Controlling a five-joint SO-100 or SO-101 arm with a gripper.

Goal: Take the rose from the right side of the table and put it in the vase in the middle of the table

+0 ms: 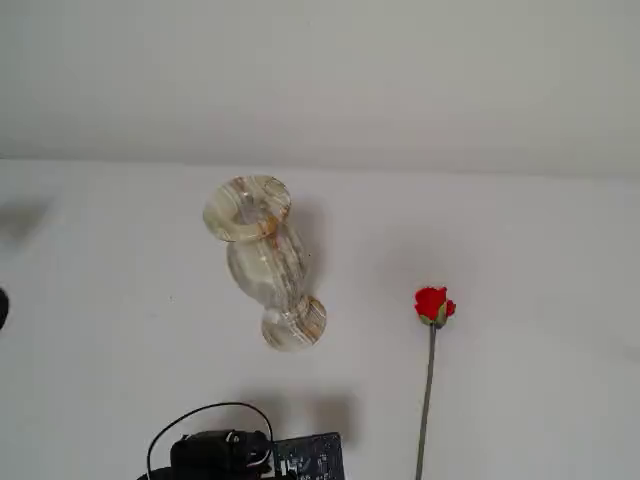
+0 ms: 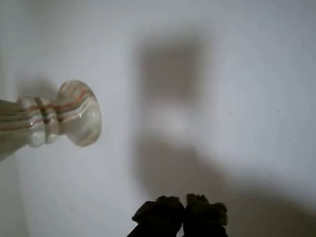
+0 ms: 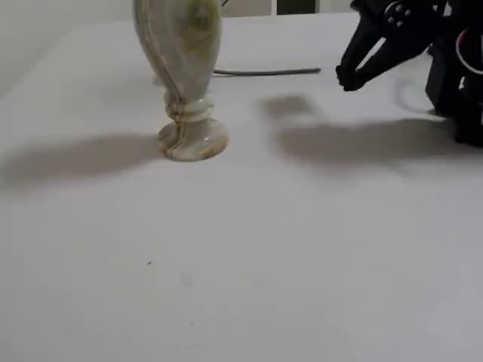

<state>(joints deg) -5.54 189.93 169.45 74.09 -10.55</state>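
Note:
The vase [image 1: 262, 262] stands upright in the middle of the white table [image 1: 520, 240]. Its foot shows at the left of the wrist view [image 2: 74, 116], and its body and foot show in a fixed view [image 3: 185, 75]. The rose [image 1: 433, 305] lies flat to the vase's right, its thin stem running toward the arm. From the side, only the stem [image 3: 264, 72] shows behind the vase. My gripper [image 2: 180, 215] is shut and empty, hovering above bare table, well short of the vase. It also shows at the upper right in a fixed view [image 3: 347, 75].
The arm's upper part with a black cable and a circuit board [image 1: 240, 455] hovers over the near side of the table. A pale wall rises behind the table's far edge. A dark object [image 1: 3, 308] pokes in at the left edge.

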